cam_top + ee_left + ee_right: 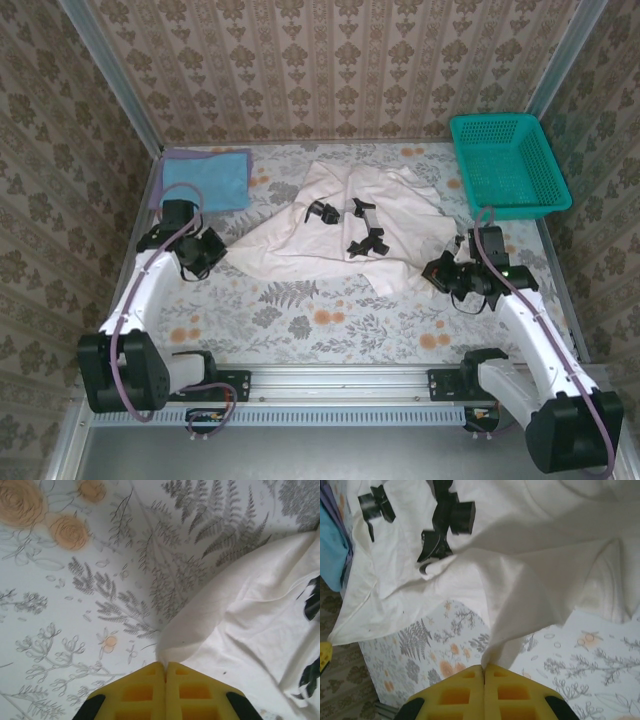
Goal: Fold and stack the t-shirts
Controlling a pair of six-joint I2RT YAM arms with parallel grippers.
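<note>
1. In the top view, the off-white t-shirt (340, 235) lies rumpled mid-frame on the floral desk (320, 320), black print up.
2. The left claw (165, 666) is clenched on its lower-left edge.
3. The right claw (484, 669) is clenched on its lower-right edge.
4. The light blue t-shirt (208, 180) lies folded at upper left, and a teal basket (505, 165) sits at upper right.
</note>
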